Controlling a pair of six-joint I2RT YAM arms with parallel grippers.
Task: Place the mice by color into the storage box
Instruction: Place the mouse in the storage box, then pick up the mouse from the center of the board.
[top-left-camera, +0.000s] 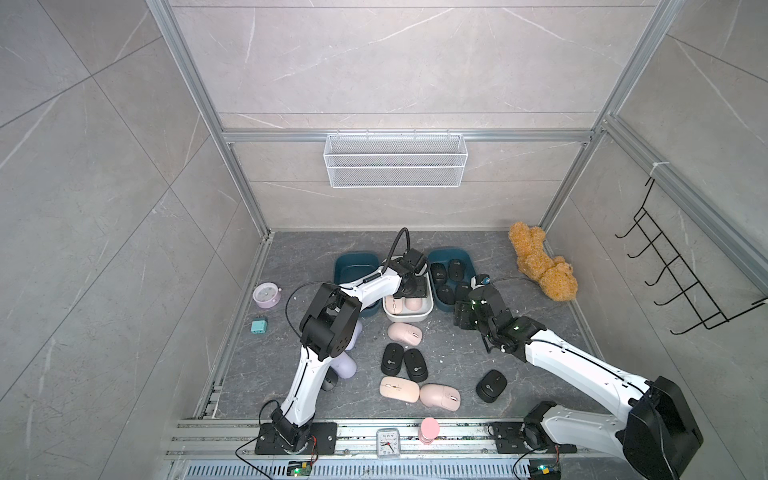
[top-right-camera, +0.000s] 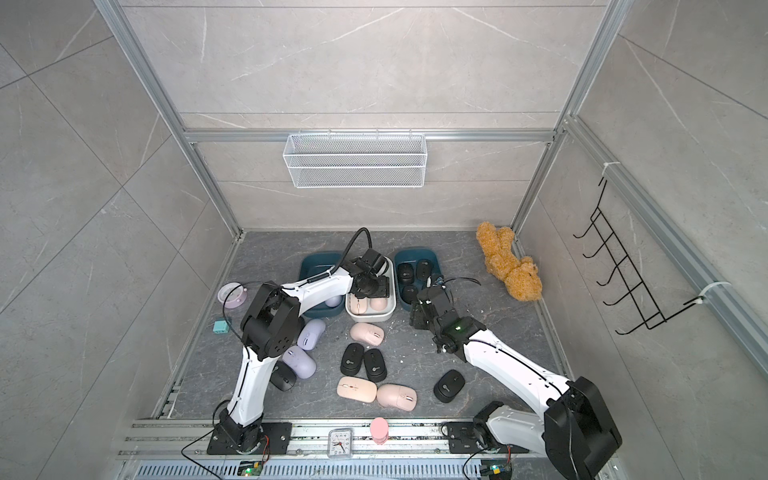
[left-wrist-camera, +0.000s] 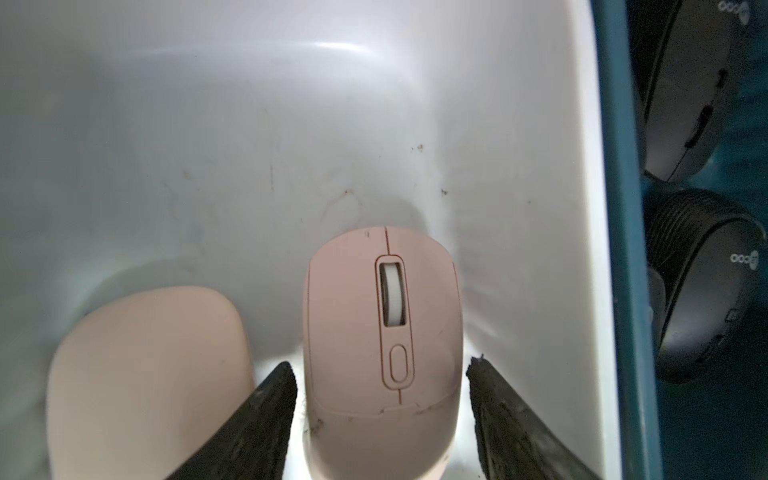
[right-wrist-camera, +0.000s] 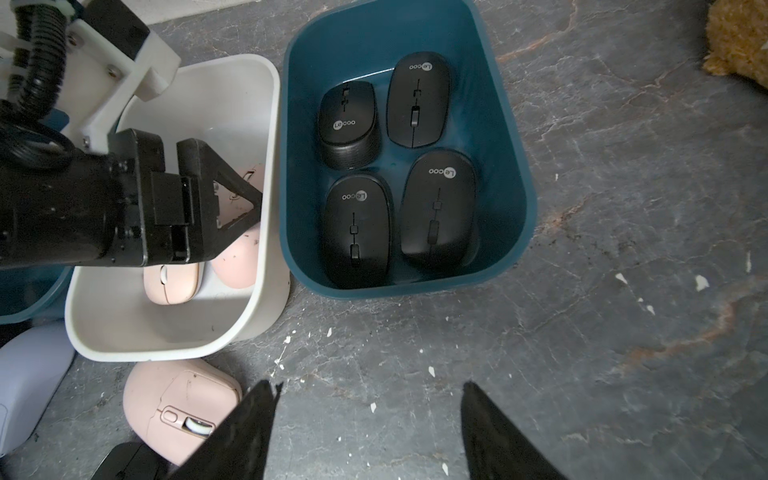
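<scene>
A pale pink mouse (left-wrist-camera: 382, 332) lies wheel-up on the floor of the white box (left-wrist-camera: 208, 124). My left gripper (left-wrist-camera: 380, 363) hangs over its rear half with the jaws spread, one finger on each side and a thin gap between each finger and the mouse, so I am not pinching it. Just beside it in the same box lies a second pink mouse (left-wrist-camera: 149, 374), its smooth back showing. The white box stands between two teal boxes. The teal box of black mice (right-wrist-camera: 505, 124), just beside the white one, holds four black mice (right-wrist-camera: 357, 232) in two rows, wheels up. The other teal box (top-left-camera: 353, 266) is partly hidden by my left arm; in a top view a bit of a lavender mouse (top-right-camera: 332, 301) shows inside it. My right gripper (right-wrist-camera: 369, 386) hovers over the bare dark stone table (right-wrist-camera: 623, 249) in front of the black mice's box, jaws spread wide with nothing between them. Loose on the table in front of the boxes lie a lone pink mouse (top-left-camera: 404, 333), two black mice side by side (top-left-camera: 392, 359), a pair of pink mice (top-left-camera: 399, 388), and a single black mouse (top-left-camera: 491, 385) apart, nearer my right arm. Two lavender mice (top-right-camera: 311, 334) lie beside my left arm, and a dark mouse (top-right-camera: 283, 379) is half hidden under it.
</scene>
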